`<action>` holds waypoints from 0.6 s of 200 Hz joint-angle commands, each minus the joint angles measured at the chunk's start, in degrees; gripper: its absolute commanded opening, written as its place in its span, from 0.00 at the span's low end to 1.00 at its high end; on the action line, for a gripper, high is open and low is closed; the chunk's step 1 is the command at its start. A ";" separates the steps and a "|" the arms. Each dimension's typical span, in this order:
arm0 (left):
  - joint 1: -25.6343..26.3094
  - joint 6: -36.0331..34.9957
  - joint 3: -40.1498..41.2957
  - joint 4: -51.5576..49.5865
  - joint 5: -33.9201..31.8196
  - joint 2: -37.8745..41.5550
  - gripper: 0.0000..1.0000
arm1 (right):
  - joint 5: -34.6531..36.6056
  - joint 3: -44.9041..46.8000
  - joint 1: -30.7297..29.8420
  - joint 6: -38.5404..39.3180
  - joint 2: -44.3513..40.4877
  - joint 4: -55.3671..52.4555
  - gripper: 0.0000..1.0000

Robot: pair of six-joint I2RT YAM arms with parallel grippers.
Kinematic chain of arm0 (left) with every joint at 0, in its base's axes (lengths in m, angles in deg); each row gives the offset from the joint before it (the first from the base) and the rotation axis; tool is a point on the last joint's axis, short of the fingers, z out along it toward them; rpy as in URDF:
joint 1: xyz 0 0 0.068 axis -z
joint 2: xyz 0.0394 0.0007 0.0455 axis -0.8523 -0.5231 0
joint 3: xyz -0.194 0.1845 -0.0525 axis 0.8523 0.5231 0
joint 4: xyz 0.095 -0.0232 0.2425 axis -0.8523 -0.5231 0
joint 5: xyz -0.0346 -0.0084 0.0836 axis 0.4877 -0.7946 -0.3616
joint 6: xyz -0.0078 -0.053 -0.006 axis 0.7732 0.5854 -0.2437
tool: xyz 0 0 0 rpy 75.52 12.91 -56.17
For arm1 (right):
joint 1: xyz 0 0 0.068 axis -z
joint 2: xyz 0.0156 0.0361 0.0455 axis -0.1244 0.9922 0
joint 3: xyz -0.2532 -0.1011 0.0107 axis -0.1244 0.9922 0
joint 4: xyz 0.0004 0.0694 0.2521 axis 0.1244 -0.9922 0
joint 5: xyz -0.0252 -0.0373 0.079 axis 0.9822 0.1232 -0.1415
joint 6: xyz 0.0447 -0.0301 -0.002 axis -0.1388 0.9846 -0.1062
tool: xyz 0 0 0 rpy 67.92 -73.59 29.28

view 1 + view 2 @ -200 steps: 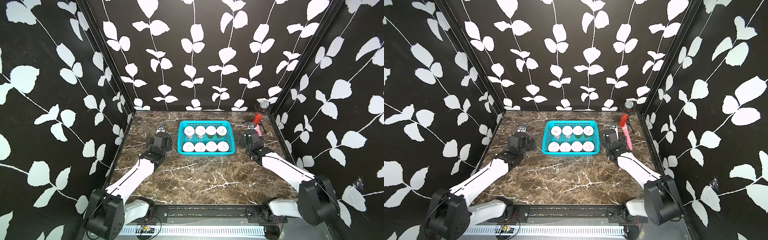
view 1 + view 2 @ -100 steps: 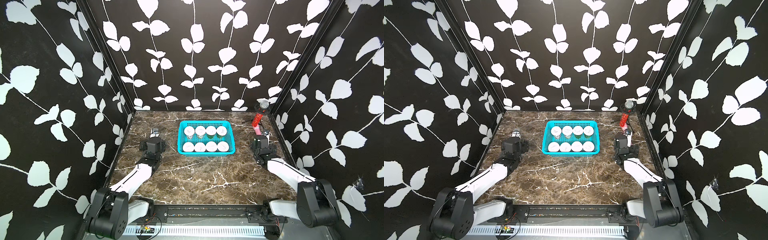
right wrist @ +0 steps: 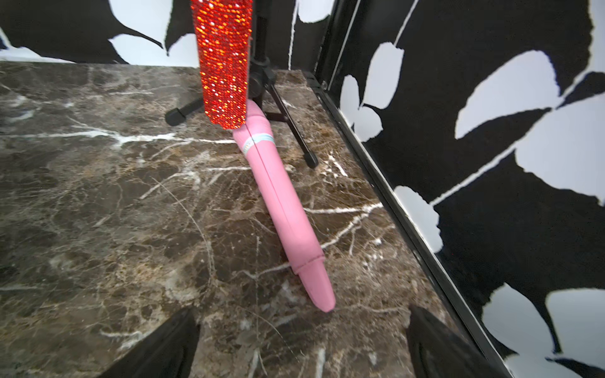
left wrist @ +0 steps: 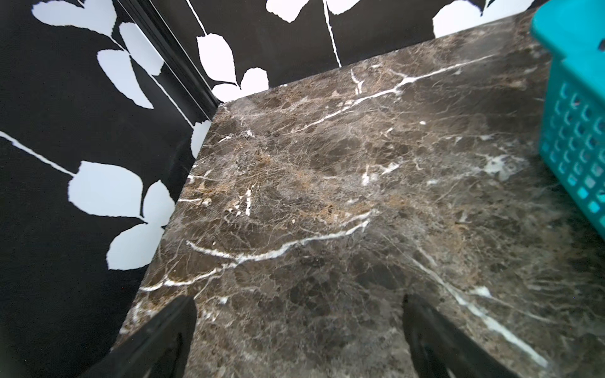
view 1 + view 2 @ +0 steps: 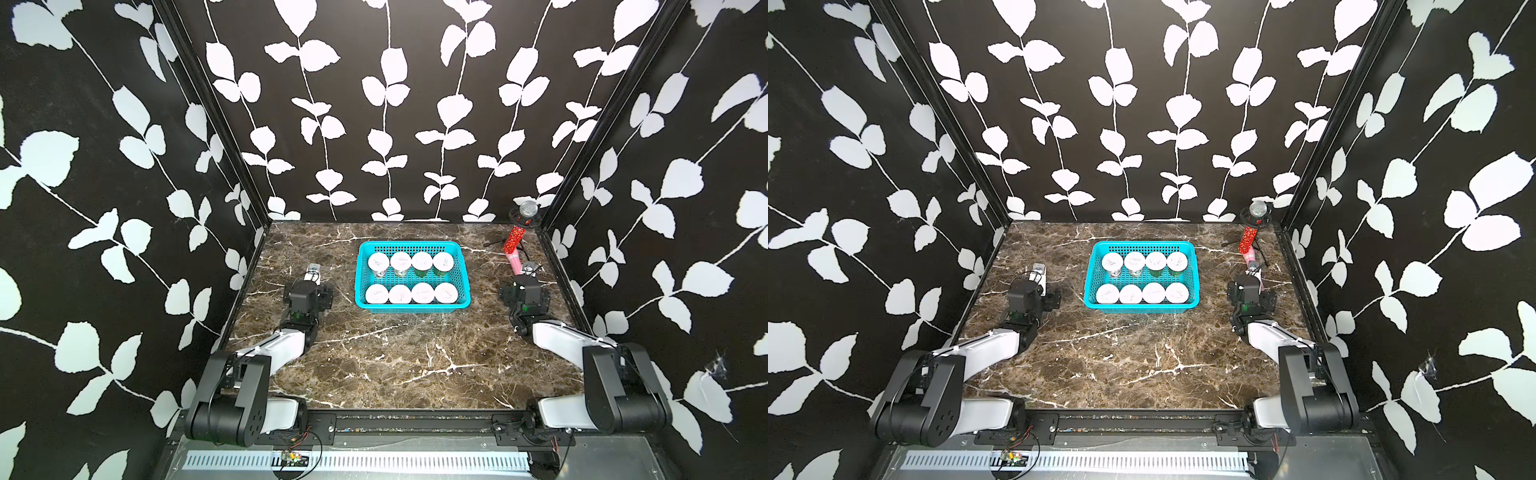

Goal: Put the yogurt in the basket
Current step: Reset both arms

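Left arm (image 5: 286, 345) and right arm (image 5: 561, 338) stretch forward low, jaws wide apart, empty.

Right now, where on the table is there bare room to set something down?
Widest bare patch: marble tabletop in front of the basket, between the left arm and right arm. Narrower strip between basket and back wall. Crowded: the basket, filled by eight yogurt cups, and the far right corner, with the glitter microphone, its tripod and a pink tube.
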 commanded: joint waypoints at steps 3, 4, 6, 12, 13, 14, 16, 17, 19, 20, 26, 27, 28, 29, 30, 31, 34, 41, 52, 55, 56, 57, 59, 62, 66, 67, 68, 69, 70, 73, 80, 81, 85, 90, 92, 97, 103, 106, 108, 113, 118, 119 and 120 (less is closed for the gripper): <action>-1.78 0.32 1.95 7.14 5.37 -1.21 0.99 | -3.63 2.60 1.33 2.38 1.13 8.51 1.00; -1.89 0.35 1.96 7.24 5.57 -1.28 0.99 | -3.79 2.68 1.39 2.40 1.17 8.71 1.00; -1.98 0.37 2.03 7.63 5.71 -1.37 0.99 | -4.03 2.78 1.48 2.46 1.28 9.08 1.00; -2.33 0.45 2.35 8.80 6.43 -1.74 0.99 | -4.66 3.14 1.84 2.49 1.71 10.21 1.00; -2.35 0.50 2.38 8.95 6.54 -1.80 0.99 | -4.75 3.17 1.87 2.50 1.81 10.31 1.00; -2.40 0.53 2.44 9.16 6.59 -1.88 0.99 | -4.79 3.18 1.92 2.46 1.86 10.40 1.00; -2.44 0.55 2.52 9.42 6.76 -2.00 0.99 | -5.16 3.23 2.01 2.49 2.00 10.89 1.00; -2.49 0.55 2.46 9.53 6.83 -2.02 0.99 | -5.31 3.35 2.08 2.50 2.09 11.09 1.00; -2.52 0.55 2.47 9.63 6.89 -2.12 0.99 | -5.64 3.41 2.25 2.46 2.30 11.37 1.00; -2.57 0.60 2.48 9.63 6.98 -2.17 0.99 | -5.81 3.43 2.29 2.48 2.37 11.63 1.00; -2.87 0.70 2.39 9.69 7.47 -2.26 0.99 | -6.56 3.94 2.56 2.65 3.00 12.76 1.00; -2.92 0.76 2.40 9.75 7.58 -2.33 0.99 | -6.67 4.01 2.58 2.66 3.16 13.56 1.00; -2.95 0.79 2.31 9.86 7.73 -2.40 0.99 | -6.76 4.08 2.59 2.67 3.28 14.09 1.00; -2.96 0.85 2.27 9.83 7.80 -2.44 0.99 | -6.81 4.12 2.59 2.72 3.43 14.49 1.00; -3.01 0.87 2.25 9.86 7.97 -2.46 0.99 | -6.92 4.18 2.59 2.70 3.55 14.78 1.00; -3.04 0.93 2.24 9.92 8.10 -2.51 0.99 | -6.94 4.17 2.64 2.74 3.69 15.01 1.00; -3.20 0.97 2.17 9.93 8.47 -2.61 0.99 | -7.17 4.27 2.72 2.76 4.00 15.40 1.00; -3.47 1.29 2.25 10.30 9.21 -2.72 0.99 | -7.67 4.56 2.75 2.77 4.77 16.30 1.00; -3.89 1.79 3.09 13.03 10.51 -3.69 0.99 | -8.63 4.77 2.77 3.28 5.51 17.74 1.00; -3.99 1.93 3.33 14.10 10.85 -4.11 0.99 | -8.92 4.84 2.77 3.32 5.43 17.60 1.00; -4.01 1.99 3.48 14.41 10.99 -4.22 0.99 | -9.03 4.85 2.77 3.35 5.38 17.47 1.00; -4.02 2.02 3.56 14.70 11.06 -4.36 0.99 | -9.04 4.86 2.77 3.37 5.31 17.41 1.00; -4.09 2.08 3.88 15.51 11.22 -4.69 0.99 | -9.19 4.71 2.77 3.38 5.26 17.23 1.00; -4.29 2.16 4.11 16.58 11.50 -5.23 0.99 | -9.30 4.80 2.77 3.38 5.31 17.32 1.00; -4.36 2.27 4.49 18.07 11.86 -5.93 0.99 | -9.38 4.93 2.77 3.42 5.45 17.70 1.00; -4.42 2.25 4.55 18.42 11.93 -6.10 0.99 | -9.48 4.94 2.77 3.44 5.48 17.79 1.00; -4.44 2.23 4.71 18.68 12.06 -6.31 0.98 | -9.53 4.99 2.77 3.46 5.54 17.92 1.00; -4.50 2.32 4.79 18.95 12.16 -6.42 0.99 | -9.60 5.01 2.82 3.51 5.52 17.99 1.00; -4.53 2.36 4.83 19.34 12.26 -6.65 0.99 | -9.68 5.03 2.79 3.53 5.52 18.15 1.00; -4.67 2.39 5.05 20.15 12.55 -7.15 0.99 | -9.97 5.25 2.80 3.63 5.59 18.44 1.00; -4.84 2.43 5.24 21.98 13.08 -8.53 0.98 | -10.89 6.15 2.84 4.02 5.80 20.03 1.00; -4.83 2.41 5.23 22.13 13.07 -8.67 0.99 | -11.03 6.34 2.80 4.10 5.96 20.45 1.00; -4.80 2.35 5.24 22.79 13.33 -9.30 0.99 | -11.61 7.09 2.83 4.44 6.59 22.20 1.00; -4.93 2.26 5.11 23.22 13.73 -9.90 0.99 | -12.16 8.09 2.77 4.83 7.49 24.95 1.00; -4.91 2.23 5.06 23.13 13.89 -10.07 0.99 | -12.23 8.40 2.77 4.89 7.76 25.58 1.00; -4.91 2.14 4.73 22.80 14.15 -10.49 0.99 | -12.33 9.05 2.77 5.05 8.27 28.17 1.00; -4.92 2.13 4.21 22.01 14.06 -11.01 0.99 | -12.29 9.30 2.77 5.07 8.07 28.52 1.00; -4.91 2.34 3.98 21.71 13.77 -11.31 0.98 | -12.23 9.23 2.77 4.97 7.71 27.91 1.00; -4.91 2.45 3.79 21.57 13.63 -11.59 0.99 | -12.25 9.21 2.82 4.86 7.42 27.44 1.00; -4.96 2.75 3.29 21.83 13.30 -12.37 0.99 | -12.20 9.03 2.77 4.74 7.03 26.10 1.00; -5.00 2.57 2.78 21.85 13.16 -13.06 0.99 | -12.22 9.03 2.77 4.79 7.51 26.63 1.00; -5.00 2.57 2.64 21.67 13.24 -13.09 0.99 | -12.22 9.07 2.77 4.83 7.56 26.78 1.00; -5.04 2.57 2.48 21.50 13.24 -13.15 0.99 | -12.22 9.07 2.77 4.86 7.63 26.94 1.00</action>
